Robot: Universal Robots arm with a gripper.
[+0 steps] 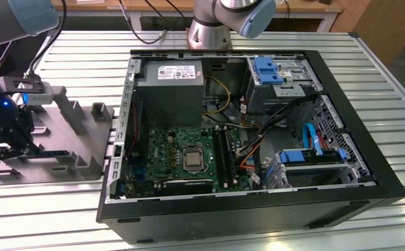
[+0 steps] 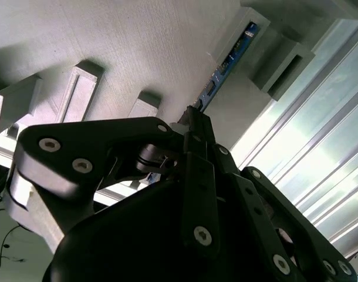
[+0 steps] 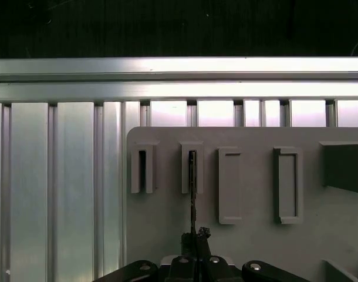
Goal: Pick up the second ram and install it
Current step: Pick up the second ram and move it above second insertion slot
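On the exterior view's left, the black gripper (image 1: 10, 150) hangs low over a grey fixture plate (image 1: 83, 133) that lies on the slatted metal table (image 1: 384, 63), just beside the open computer case (image 1: 244, 214). Both wrist views show the second ram (image 2: 229, 59), a thin blue-green stick, standing on its long edge in one of the raised slots of the fixture. Each end sits in a holder of the slot and the middle is at the gripper's tips. The fingers (image 2: 198, 126) are drawn close together with the middle of the stick pinched between them. In the first wrist view the stick appears edge-on as a narrow dark line running from the slot straight down to the fingertips. The neighbouring holders on the plate stand beside it. Well apart from the gripper, inside the case, the green motherboard (image 1: 181, 151) lies flat on the case floor. A grey power supply box (image 1: 169, 91) with a white label sits just above it, and blue drive brackets (image 1: 267, 70) are mounted toward the exterior view's right.
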